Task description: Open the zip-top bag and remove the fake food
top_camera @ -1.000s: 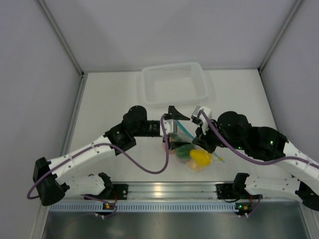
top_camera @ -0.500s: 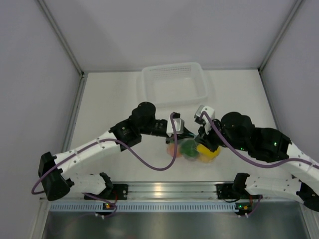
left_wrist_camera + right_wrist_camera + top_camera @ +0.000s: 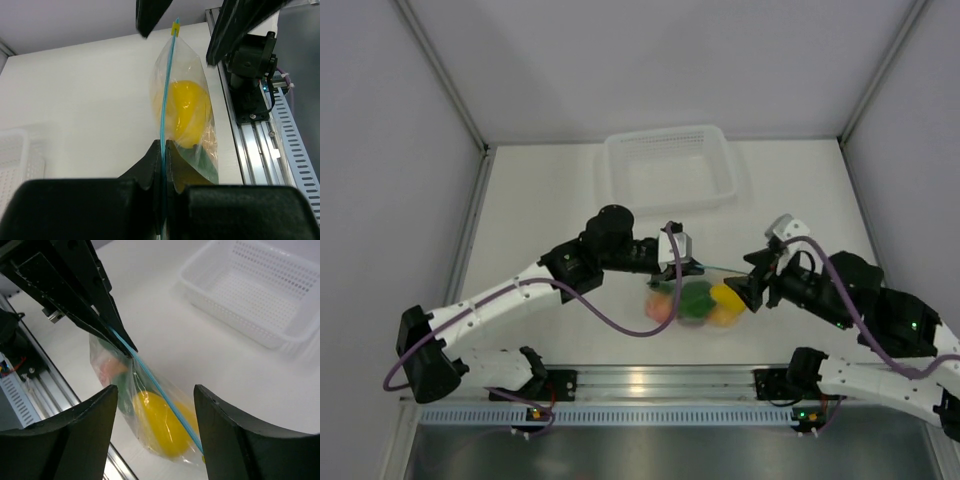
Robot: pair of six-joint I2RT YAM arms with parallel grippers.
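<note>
Over the white table [image 3: 540, 200], your left gripper [image 3: 163, 147] is clamping the blue zip strip [image 3: 169, 85] of the zip-top bag [image 3: 692, 300], which is hanging in the air with the fake food [image 3: 186, 112] inside. Your right gripper [image 3: 155, 392] is moving away and still opening, gripping nothing. If it is pinching only thin film, the bag may be slipping free.

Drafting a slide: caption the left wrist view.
Left gripper pinching the zip-top bag, yellow fake food inside, right gripper open beyond.

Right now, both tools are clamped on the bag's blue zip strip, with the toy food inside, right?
Only the left tool is clamped on the blue zip strip; the right tool is open, as the right wrist view shows. The fake food is inside the zip-top bag.
</note>
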